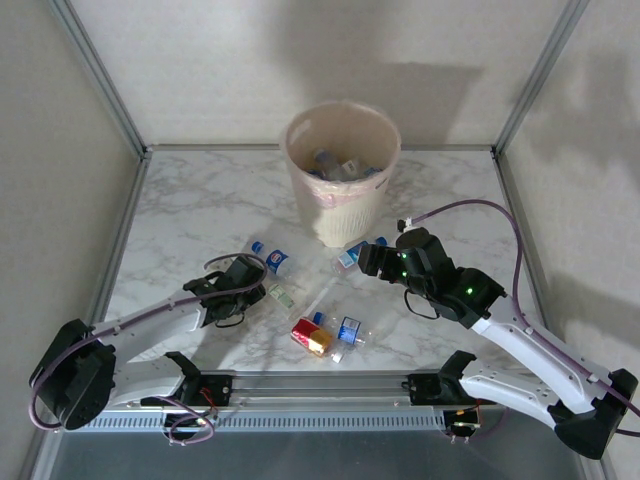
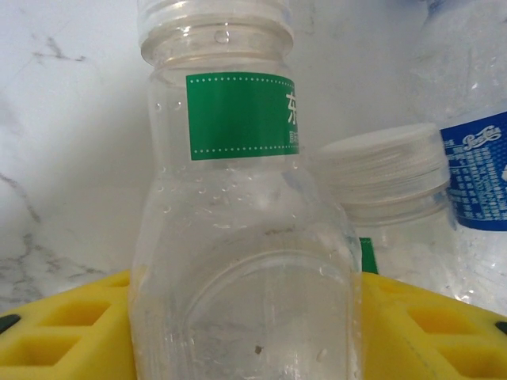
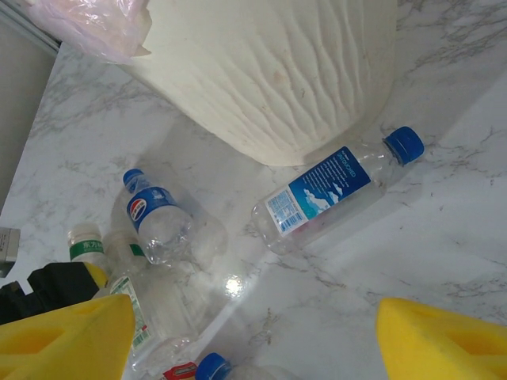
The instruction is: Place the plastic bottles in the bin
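Observation:
A clear plastic bottle with a green label (image 2: 238, 198) stands between the yellow pads of my left gripper (image 2: 245, 332), which is shut on its body. Beside it lie a white-capped bottle (image 2: 388, 170) and a blue-labelled one (image 2: 475, 174). From above, the left gripper (image 1: 248, 278) sits among the bottles left of centre. My right gripper (image 3: 253, 340) hangs open over bare marble, just short of a blue-capped bottle (image 3: 333, 194) lying against the bin (image 3: 277, 71). The cream bin (image 1: 345, 215) holds several bottles (image 1: 340, 165).
A blue-labelled crushed bottle (image 3: 154, 218) and a green-labelled one (image 3: 87, 249) lie to the left. A red-and-gold labelled bottle (image 1: 312, 337) and a small blue one (image 1: 349, 330) lie near the front rail (image 1: 320, 385). Metal frame posts bound both sides.

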Available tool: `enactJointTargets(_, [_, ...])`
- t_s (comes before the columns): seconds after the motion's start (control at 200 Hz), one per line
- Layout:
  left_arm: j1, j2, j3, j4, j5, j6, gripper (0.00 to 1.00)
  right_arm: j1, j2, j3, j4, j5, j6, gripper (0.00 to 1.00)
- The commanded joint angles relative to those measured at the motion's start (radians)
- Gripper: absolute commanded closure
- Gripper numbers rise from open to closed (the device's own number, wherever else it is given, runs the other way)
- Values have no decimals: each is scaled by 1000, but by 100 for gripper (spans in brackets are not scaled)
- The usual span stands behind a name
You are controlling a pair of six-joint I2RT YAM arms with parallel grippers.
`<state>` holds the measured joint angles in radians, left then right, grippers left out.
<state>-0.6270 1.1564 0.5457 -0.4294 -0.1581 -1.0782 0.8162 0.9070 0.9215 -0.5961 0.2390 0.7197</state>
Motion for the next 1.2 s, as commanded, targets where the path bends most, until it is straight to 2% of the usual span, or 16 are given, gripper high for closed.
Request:
enactJointTargets(0.0, [-2, -66, 39, -114, -63, -41, 46, 8, -1, 0, -9, 24, 9, 20])
enactJointTargets(0.195, [-2, -192, 189, -262, -135, -19, 47, 8, 0, 14, -10, 34, 7, 20])
enactJointTargets(0.411, [-2, -159, 513, -356, -188, 96, 48, 9, -18, -4, -2, 34, 14, 21])
enactJointTargets(0.651, [-2, 19, 900, -285, -160, 231, 47, 9, -34, -34, 12, 30, 23, 21])
enactJointTargets(0.861, [-2, 248, 1186, -159, -31, 300, 47, 9, -35, -62, 35, 16, 35, 21])
enactJointTargets(1.081, [10, 488, 1449, -81, 13, 320, 46, 9, -67, -62, 26, -2, 53, 22])
enactJointTargets(1.197, [34, 604, 1570, -101, 48, 305, 46, 9, -85, -62, 13, -6, 65, 22])
